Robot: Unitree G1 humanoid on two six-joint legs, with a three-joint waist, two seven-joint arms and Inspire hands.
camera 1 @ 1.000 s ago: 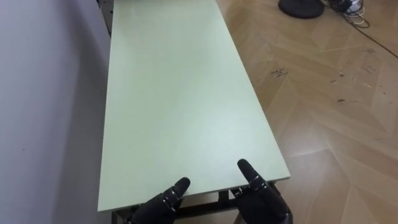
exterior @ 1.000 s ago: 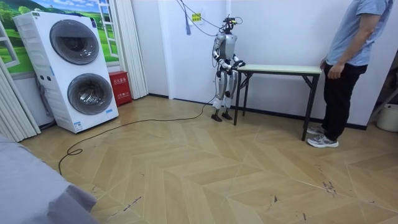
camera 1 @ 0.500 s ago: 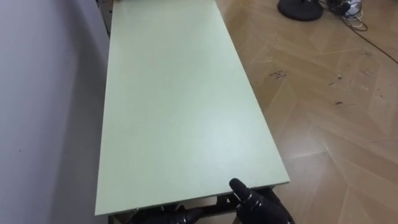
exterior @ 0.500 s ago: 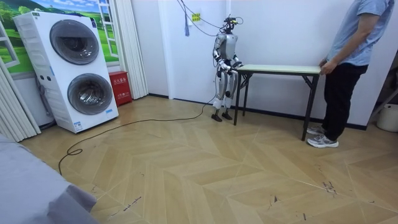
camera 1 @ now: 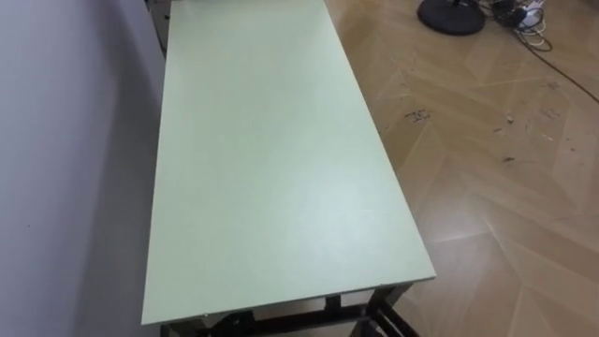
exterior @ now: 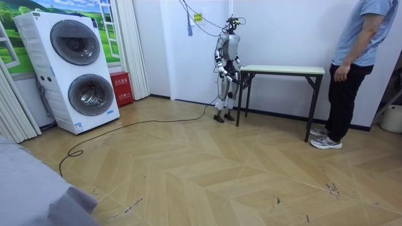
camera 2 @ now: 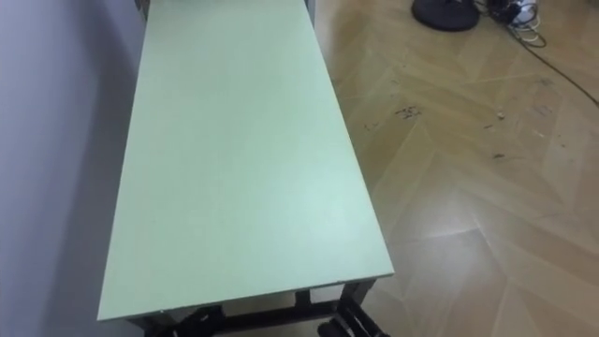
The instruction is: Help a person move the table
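Observation:
A long table with a pale green top and a dark frame stands along a white wall. I stand at its near short end. My right hand shows as dark fingers below the near edge, by the frame's corner. My left hand is a dark shape under the same edge, further left. Nothing lies on the top. A person stands at the far end of the table, with a hand hanging just beside that end and off the top.
Wooden herringbone floor lies open to my right. A dark round stand base and cables sit near the far end. A stacked washer and dryer stands on the room view's left, and a cable trails across the floor.
Both my hands have dropped from the near edge of the top to below it. The person's hand reached the far end half a second ago and has come off it.

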